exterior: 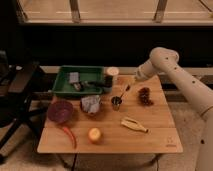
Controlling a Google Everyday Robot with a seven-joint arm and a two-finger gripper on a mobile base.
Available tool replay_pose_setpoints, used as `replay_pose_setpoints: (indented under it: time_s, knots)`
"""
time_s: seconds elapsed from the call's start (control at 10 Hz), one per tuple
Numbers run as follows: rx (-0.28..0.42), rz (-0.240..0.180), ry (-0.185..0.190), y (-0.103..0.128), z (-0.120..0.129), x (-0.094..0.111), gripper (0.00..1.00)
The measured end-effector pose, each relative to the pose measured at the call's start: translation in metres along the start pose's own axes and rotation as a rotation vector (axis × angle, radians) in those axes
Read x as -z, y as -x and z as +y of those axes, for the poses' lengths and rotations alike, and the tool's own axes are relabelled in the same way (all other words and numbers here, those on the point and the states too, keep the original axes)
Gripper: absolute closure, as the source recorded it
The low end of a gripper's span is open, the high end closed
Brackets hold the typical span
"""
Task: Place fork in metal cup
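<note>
Jaws opening near the top end of the fork (124, 92), as far as this view shows. Gripper (133, 83) sits over the back-right part of the table (155, 127), just up and right of the metal cup (116, 103). Fork is tilted, lower end at the cup's mouth, handle running up-right toward the gripper. Can't tell how deep the tip sits.

Table: light wood slats, rectangular, thin legs. Dim room, dark wall behind, and a pale ledge with window posts along the top. Black chair (20, 95) stands off the left edge.

Materials and shapes:
- cup: small, shiny metal cylinder, mid-table
- green tray (62, 89): plastic, rectangular, raised rim, back-left, small items inside
- dark can with pale lid (111, 75): just right of the tray
- purple bowl (60, 111): round, matte, front-left
- red pepper (69, 135): long, curved, below the bowl
- crumpled grey wrapper (90, 104): left of the cup
- round orange-yellow fruit (94, 134): near the front edge
- banana (132, 124): yellow, below the cup
- dark red berry cluster (145, 96): bumpy, right of the cup

Arm (185, 85): white, smooth shell, comes in from the right.
</note>
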Motion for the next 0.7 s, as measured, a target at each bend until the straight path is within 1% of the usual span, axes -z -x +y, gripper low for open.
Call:
replay_pose_setpoints:
  time_s: [0.2,0.3,0.4,0.7]
  knots:
    - [-0.010,0.016,0.024,-0.005,0.006,-0.005,0.26]
    - [-0.013,0.022,0.033,-0.007,0.008,-0.007,0.23]
    - [-0.018,0.028,0.046,-0.007,0.012,-0.010,0.22]
    - [-0.021,0.027,0.045,-0.008,0.011,-0.010,0.22]
